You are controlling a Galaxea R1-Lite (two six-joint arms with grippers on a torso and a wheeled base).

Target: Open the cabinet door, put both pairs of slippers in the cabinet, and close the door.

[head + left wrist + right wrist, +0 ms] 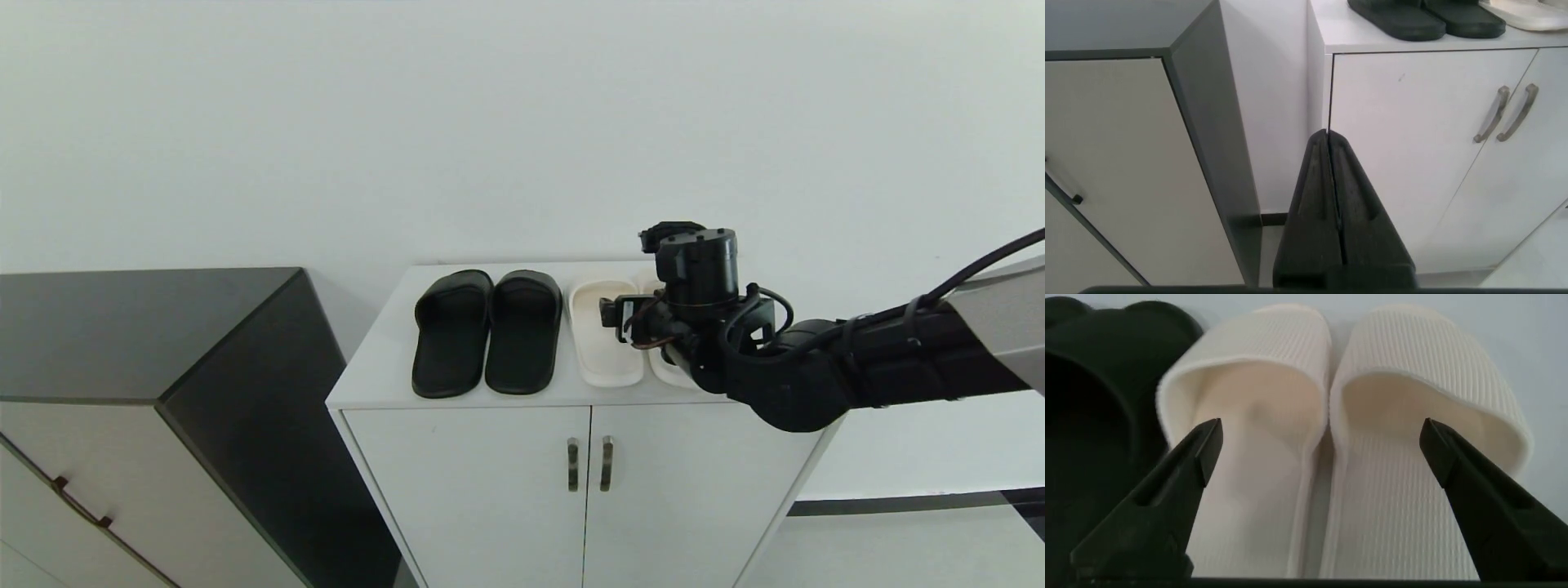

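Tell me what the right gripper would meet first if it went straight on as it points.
Most likely the white slippers: the open right gripper faces their straps, its fingers spread about the pair on the cabinet top. How far off they are is unclear.

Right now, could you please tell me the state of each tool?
Left tool: closed, holding nothing.
Right tool: open, empty, above the white slippers.
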